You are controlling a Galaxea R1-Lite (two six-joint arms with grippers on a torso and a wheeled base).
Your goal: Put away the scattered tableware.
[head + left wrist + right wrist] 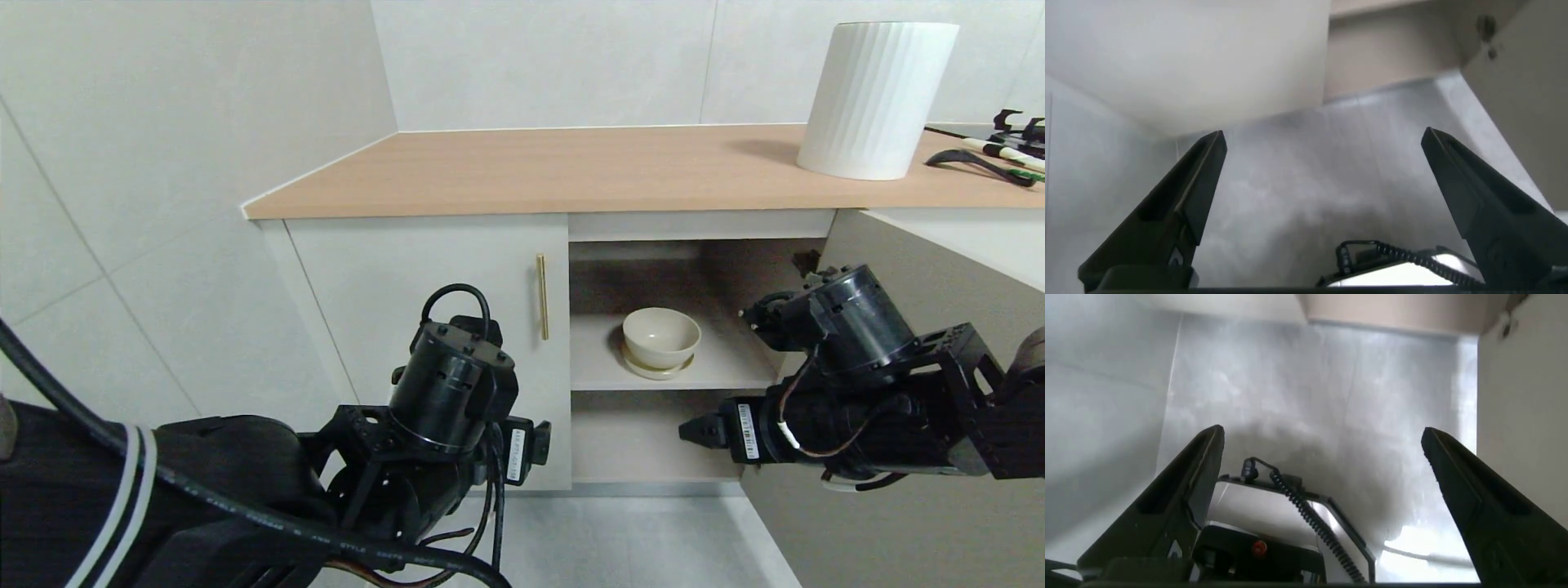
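Nearest, two grippers hang low in front of a cabinet [694, 224], both pointing down at the grey floor [620, 539]. The left gripper [1323, 139] has its two fingers spread wide with nothing between them. The right gripper [1321, 434] is just the same, spread apart and holding nothing.

Beyond them, the cabinet has two doors. The left door [424, 286] is shut and carries one slim gold handle [541, 296] upright along its right edge. The right door [898, 523] is swung open toward the near right. The right arm [849, 327] crosses in front of that door and covers the right edge of the opening, while the left arm [453, 384] sits in front of the shut door.

Inside the opening is one shelf [735, 359]. On it stands one cream bowl [661, 335], upright, resting on one small plate [653, 371] of the same colour, toward the left half of the shelf. Nothing blocks the sight of them. The lower compartment [637, 441] lies beneath the shelf, its right part hidden by the right arm.

Farther up, a wooden counter [571, 167] tops the cabinet. At its far right stands one tall white ribbed container [878, 98], and just beside it, at the right edge, lie a few dark-handled tools [992, 151]; their number cannot be told. Pale tiled walls [531, 57] close the corner behind.
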